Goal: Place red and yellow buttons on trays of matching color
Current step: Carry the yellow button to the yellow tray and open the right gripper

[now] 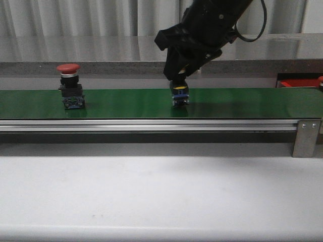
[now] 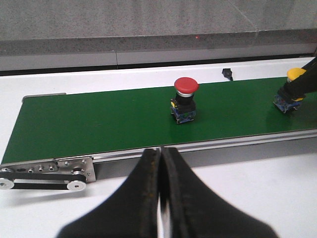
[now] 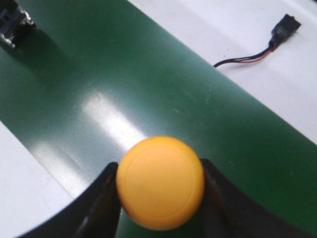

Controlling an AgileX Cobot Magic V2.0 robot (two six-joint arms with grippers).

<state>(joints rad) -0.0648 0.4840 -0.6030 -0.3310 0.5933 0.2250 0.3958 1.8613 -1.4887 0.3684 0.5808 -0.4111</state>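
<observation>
The right gripper (image 3: 159,198) is clamping the round yellow plastic button (image 3: 160,182), standing upright on the green belt (image 1: 126,103), directly between its fingers.

**Two buttons, one belt, one tray corner**

One red button (image 1: 69,85) and one yellow button (image 1: 179,93) stand on a single green conveyor belt (image 1: 126,103). One red tray (image 1: 298,83) shows, only its corner. Two black grippers appear, one per wrist view. One loose black connector (image 3: 285,27) with wires.

Glossy green belt (image 1: 126,103) (brushed metal rail (image 1: 151,126)); smooth plastic yellow button (image 3: 160,182)
</observation>
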